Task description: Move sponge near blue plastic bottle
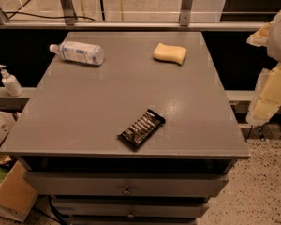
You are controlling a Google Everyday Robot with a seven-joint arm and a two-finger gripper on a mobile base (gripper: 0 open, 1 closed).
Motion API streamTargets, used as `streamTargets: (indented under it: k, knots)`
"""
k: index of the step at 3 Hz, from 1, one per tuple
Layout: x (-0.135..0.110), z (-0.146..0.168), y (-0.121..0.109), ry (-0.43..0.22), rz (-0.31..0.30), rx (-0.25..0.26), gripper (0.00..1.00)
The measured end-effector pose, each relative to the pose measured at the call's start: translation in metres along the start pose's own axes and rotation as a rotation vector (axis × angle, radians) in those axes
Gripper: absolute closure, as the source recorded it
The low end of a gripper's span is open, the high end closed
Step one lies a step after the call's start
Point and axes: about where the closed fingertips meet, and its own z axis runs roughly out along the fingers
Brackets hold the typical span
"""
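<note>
The pale yellow sponge (170, 53) lies on the grey table top (107, 107) near its far right corner. The blue plastic bottle (77, 53), clear with a white cap and a pale blue-white label, lies on its side near the far left corner, cap pointing left. A wide stretch of table separates the two. My gripper (267, 97) shows as pale padded parts at the right edge of the camera view, beyond the table's right side, well away from the sponge and holding nothing I can see.
A dark striped snack bar wrapper (141, 128) lies near the table's front middle. A small white pump dispenser (9, 81) stands on a ledge left of the table. Drawers (126, 184) are below the top, a cardboard box (11, 196) on the floor at left, a metal rail behind.
</note>
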Motion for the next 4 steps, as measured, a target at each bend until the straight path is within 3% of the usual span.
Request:
streamTargets:
  k: [1,2,3,4]
  knots:
    - [-0.001,0.018,-0.016,-0.016,0.023,0.041,0.00]
    - [-0.002,0.047,-0.047,-0.039,0.079,0.076,0.00]
    - [-0.006,0.081,-0.083,-0.077,0.152,0.092,0.00]
    - [-0.013,0.118,-0.131,-0.164,0.264,0.097,0.00]
